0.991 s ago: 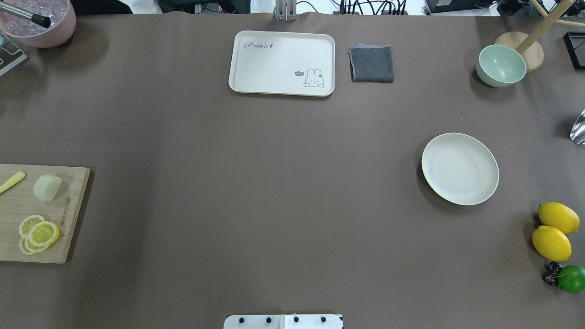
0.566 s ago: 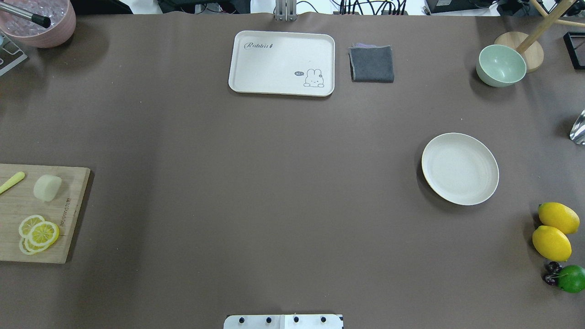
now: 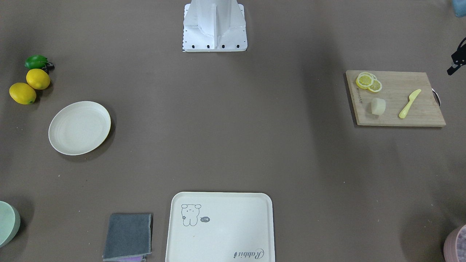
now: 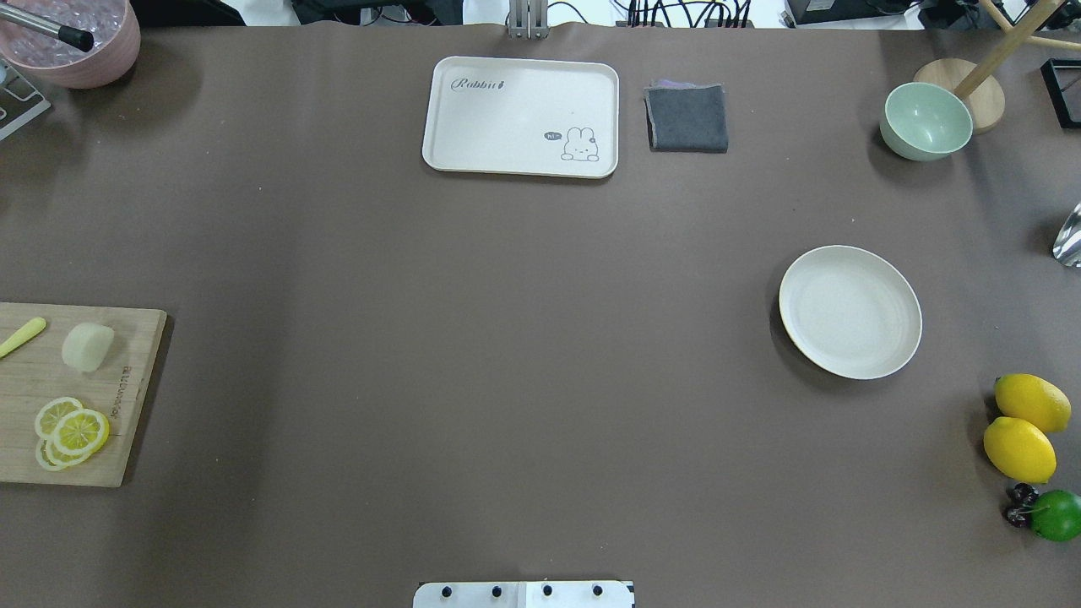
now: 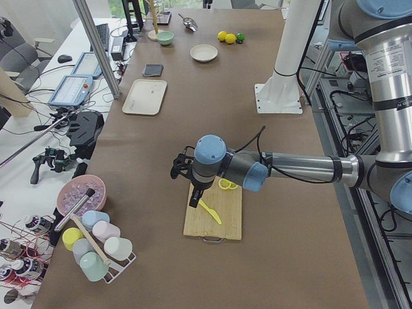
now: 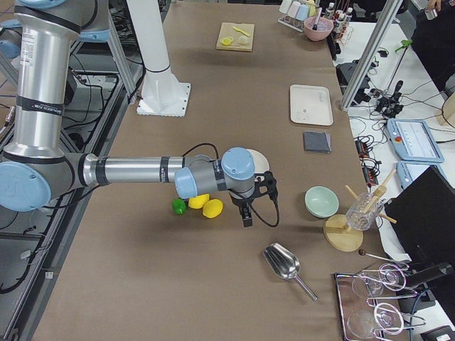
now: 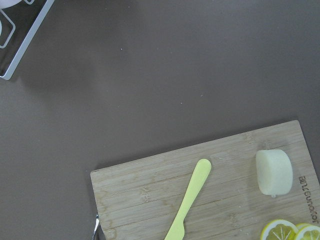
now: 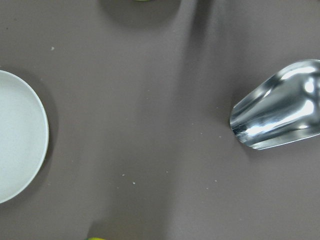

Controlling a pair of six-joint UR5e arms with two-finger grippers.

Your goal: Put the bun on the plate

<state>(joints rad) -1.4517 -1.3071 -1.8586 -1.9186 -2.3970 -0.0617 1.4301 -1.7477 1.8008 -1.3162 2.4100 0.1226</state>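
Observation:
The bun [image 4: 88, 347] lies on its side on a wooden cutting board [image 4: 127, 397] at the table's left edge, also seen as the bun [image 3: 378, 106] and the bun [image 7: 274, 171]. The empty plate [image 4: 850, 312] sits at the right, with its rim as the plate [image 8: 20, 135] in the right wrist view. My left gripper [image 5: 193, 198] hangs above the board near the knife. My right gripper [image 6: 246, 217] hovers just past the plate [image 6: 260, 160], beside the lemons. Whether either is open or shut I cannot tell. Neither shows in the overhead view.
Lemon slices [image 4: 72, 432] and a yellow knife [image 4: 21, 336] share the board. A rabbit tray [image 4: 520, 116] and grey cloth [image 4: 687, 117] lie at the far edge, with a green bowl [image 4: 926, 121] far right. Two lemons [image 4: 1022, 426], a lime [image 4: 1057, 515] and a metal scoop [image 8: 277, 120] flank the plate.

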